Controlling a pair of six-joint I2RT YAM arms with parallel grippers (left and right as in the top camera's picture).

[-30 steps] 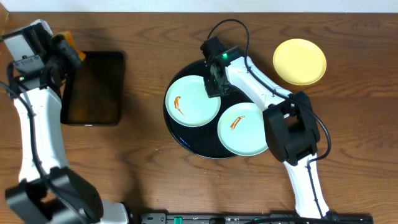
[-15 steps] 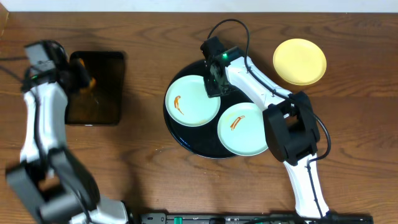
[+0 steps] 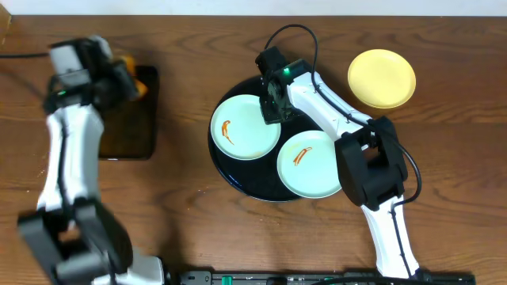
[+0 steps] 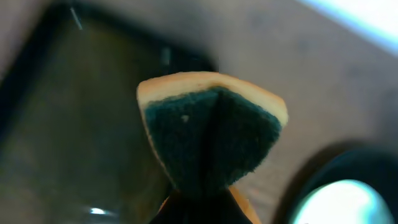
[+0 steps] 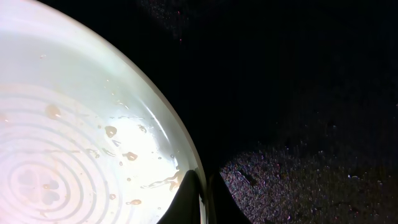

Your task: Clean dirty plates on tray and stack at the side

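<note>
My left hand (image 3: 120, 78) is clamped on the sponge (image 4: 211, 137); my right hand (image 5: 202, 200) pinches the rim of a plate (image 5: 74, 143) on the tray (image 5: 298, 93).

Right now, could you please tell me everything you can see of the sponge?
The sponge is tan-orange foam with a dark green scouring face, soft-looking, pinched into a fold by the shut left gripper. It hangs over the far right corner of the rectangular black tray; nothing else visibly touches it.
</note>
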